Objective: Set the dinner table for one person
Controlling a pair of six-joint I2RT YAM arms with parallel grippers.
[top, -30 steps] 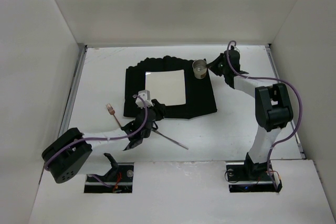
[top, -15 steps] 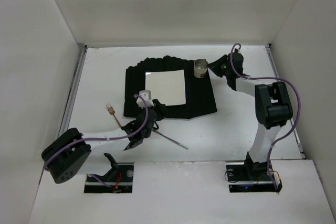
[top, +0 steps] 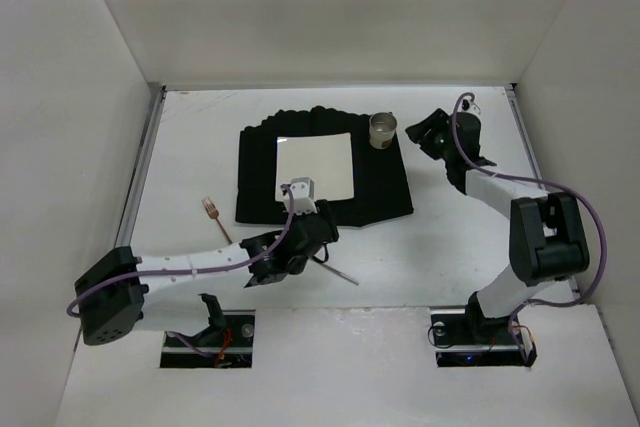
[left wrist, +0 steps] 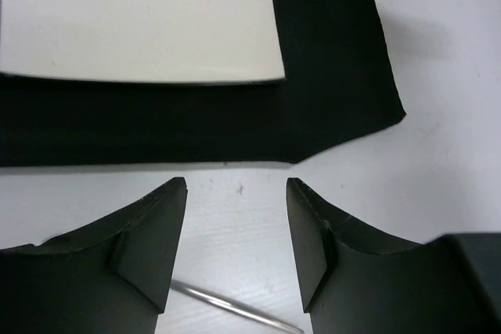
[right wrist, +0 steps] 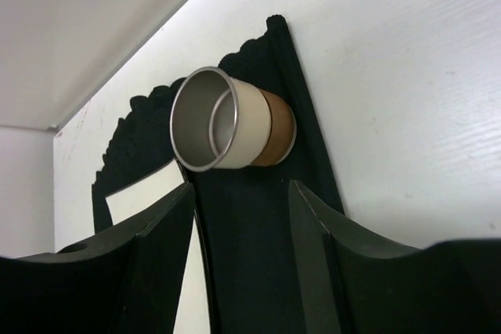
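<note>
Retreat on the right and advance on the left are what has changed in the last second. The right gripper (top: 417,130), which was up against the metal cup (top: 382,130), has pulled back toward the right rail. Its jaws are now spread and empty, well clear of the cup in its wrist view. The cup stands upright on the far right corner of the black placemat (top: 385,187), so that placement looks finished.

The left gripper (top: 320,237) has slid rightward along the near edge of the placemat. It now hangs over the upper end of the slim silver utensil (top: 342,274) lying on the bench (top: 470,237). In the left wrist view its jaws are open and hold nothing, and the utensil (left wrist: 227,307) crosses the gap between them low in the frame. I judge that the arm is lining up to pick this piece up. Whether it is a knife or a spoon cannot be told.

The copper fork (top: 211,210) has not moved and lies on bare bench left of the placemat. The square white plate (top: 315,165) sits on the placemat as before. The bench itself, white with grey side rails, carries all of this.

No brand, label or writing can be read anywhere. The cup (right wrist: 227,119) shows only a plain tan and brown band.
</note>
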